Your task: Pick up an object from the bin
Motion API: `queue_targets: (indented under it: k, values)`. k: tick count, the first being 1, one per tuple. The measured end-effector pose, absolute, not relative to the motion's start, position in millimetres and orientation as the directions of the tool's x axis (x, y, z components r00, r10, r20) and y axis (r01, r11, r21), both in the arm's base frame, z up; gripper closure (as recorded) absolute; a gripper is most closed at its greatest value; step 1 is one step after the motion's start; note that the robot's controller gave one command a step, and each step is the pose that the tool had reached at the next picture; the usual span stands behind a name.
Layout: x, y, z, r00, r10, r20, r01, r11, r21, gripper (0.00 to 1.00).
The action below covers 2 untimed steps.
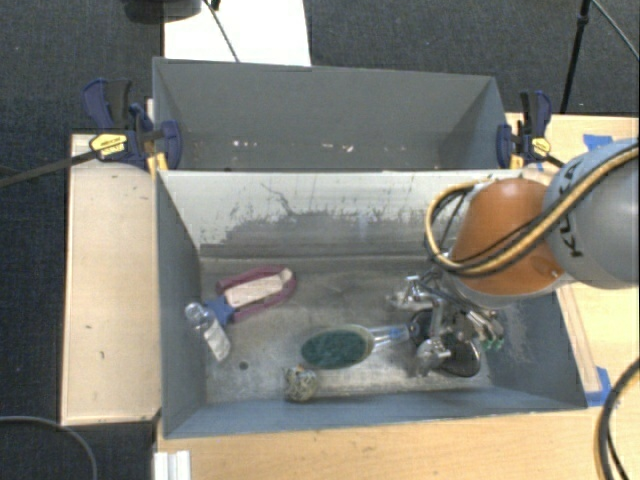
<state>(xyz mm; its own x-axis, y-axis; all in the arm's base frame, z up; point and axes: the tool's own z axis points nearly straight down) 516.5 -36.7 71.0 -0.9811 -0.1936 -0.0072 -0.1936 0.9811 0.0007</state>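
Brush (338,348), green head, lies lower centre, handle tip just beside gripper (437,351); can't tell if gripper's apart or together. I'd centre on the handle before closing.

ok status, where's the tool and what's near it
Tool low, right side of bin floor. Black thing right by it. Green oval brush close on its left.

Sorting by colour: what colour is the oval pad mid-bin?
The oval pad is dark green, best in the camera view.
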Motion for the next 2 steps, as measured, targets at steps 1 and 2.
queue_targets:
  k: [1, 2]
  values:
    - [518.2, -36.2, 74.7, -0.981, -0.194, -0.014, -0.194, 0.981, -0.001, 1.00]
    - [532.3, -45.5, 206.8, -0.982, -0.189, -0.009, -0.189, 0.982, -0.002, 1.00]
